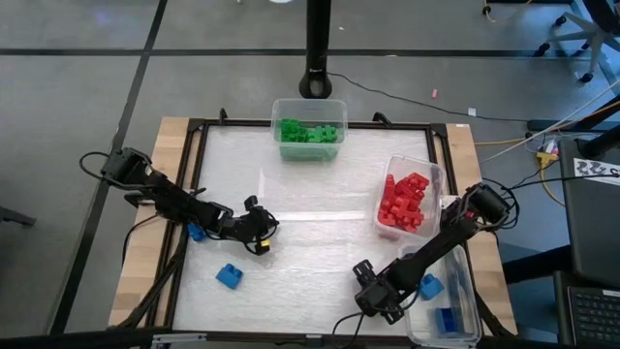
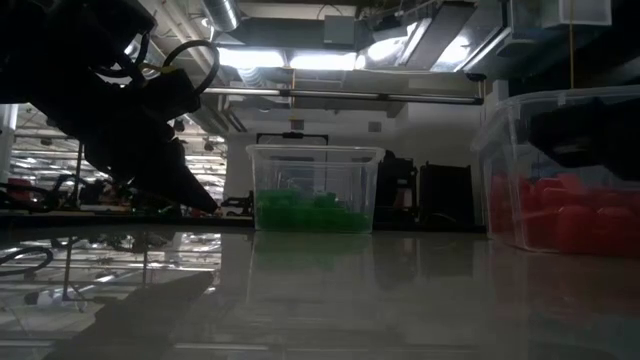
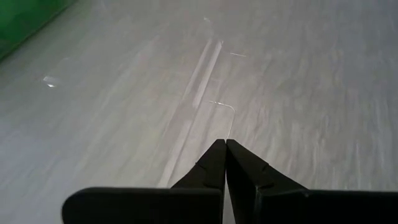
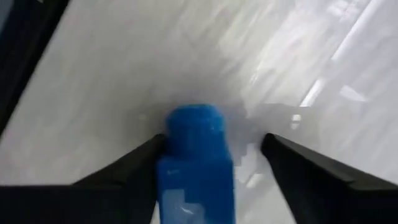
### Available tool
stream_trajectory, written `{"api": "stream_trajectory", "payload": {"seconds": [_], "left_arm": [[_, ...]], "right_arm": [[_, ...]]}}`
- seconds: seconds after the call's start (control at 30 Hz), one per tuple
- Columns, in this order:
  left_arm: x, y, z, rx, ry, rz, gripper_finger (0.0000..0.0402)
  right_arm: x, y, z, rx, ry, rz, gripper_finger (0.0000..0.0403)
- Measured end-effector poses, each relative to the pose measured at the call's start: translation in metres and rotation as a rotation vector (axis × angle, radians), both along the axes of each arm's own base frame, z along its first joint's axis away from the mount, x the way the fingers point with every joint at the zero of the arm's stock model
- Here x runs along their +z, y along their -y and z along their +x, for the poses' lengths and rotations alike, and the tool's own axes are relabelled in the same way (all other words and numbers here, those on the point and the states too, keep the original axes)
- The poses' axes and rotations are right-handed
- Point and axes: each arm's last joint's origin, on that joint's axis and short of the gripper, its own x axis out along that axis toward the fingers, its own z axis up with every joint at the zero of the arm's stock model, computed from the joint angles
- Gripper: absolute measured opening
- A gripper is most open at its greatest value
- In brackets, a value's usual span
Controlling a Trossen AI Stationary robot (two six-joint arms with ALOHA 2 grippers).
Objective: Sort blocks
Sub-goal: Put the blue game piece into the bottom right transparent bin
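So there's a blue block (image 4: 196, 165) sitting between the right gripper (image 4: 211, 162)'s spread fingers, tight against one finger with a clear gap to the other, so nothing's clamped. I can't tell if it's on the table or just released. My guess is it's headed for the blue tub (image 1: 455, 301) right beside that gripper. Another blue block (image 1: 230, 276) lies loose near the left gripper (image 3: 224, 149), whose fingers are pressed together, empty. Greens (image 1: 310, 131) and reds (image 1: 405, 202) are already in their tubs, well beyond both grippers.

left gripper (image 1: 260, 230) closed, low mid-table, right gripper (image 1: 371, 291) spread, near front edge
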Motion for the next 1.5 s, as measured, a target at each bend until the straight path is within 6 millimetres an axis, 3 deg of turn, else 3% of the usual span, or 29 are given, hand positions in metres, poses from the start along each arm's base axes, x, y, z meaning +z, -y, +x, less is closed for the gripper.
{"api": "stream_trajectory", "payload": {"seconds": [0.23, 0.43, 0.6, 0.77, 0.93, 1.1, 1.23, 1.5], "left_arm": [[0.0, 0.0, 0.0, 0.003, 0.001, -0.004, 0.0001], [0.0, 0.0, 0.0, 0.004, 0.002, -0.006, 0.0001], [0.0, 0.0, 0.0, 0.004, 0.006, -0.007, 0.0001], [0.0, 0.0, 0.0, 0.003, 0.009, -0.008, 0.0001], [0.0, 0.001, 0.0, -0.002, 0.005, -0.005, 0.0001], [0.0, 0.005, -0.001, -0.028, -0.003, 0.007, 0.0001], [0.0, 0.006, -0.002, -0.035, -0.005, 0.008, 0.0001], [0.0, 0.006, -0.002, -0.035, -0.005, 0.009, 0.0001]], "right_arm": [[0.0, 0.002, 0.001, 0.023, 0.021, -0.036, 0.0138], [0.0, 0.003, 0.002, -0.013, 0.013, -0.025, 0.0131], [0.012, 0.004, 0.013, -0.046, 0.01, -0.022, 0.0139], [0.05, 0.008, 0.039, -0.089, 0.075, -0.026, 0.0141], [0.103, 0.005, 0.047, -0.075, 0.116, -0.105, 0.0133], [0.154, 0.001, 0.035, -0.087, 0.126, -0.215, 0.0133], [0.183, -0.003, 0.013, -0.154, 0.135, -0.235, 0.0134], [0.213, -0.009, -0.061, -0.409, 0.164, -0.264, 0.0134]]}}
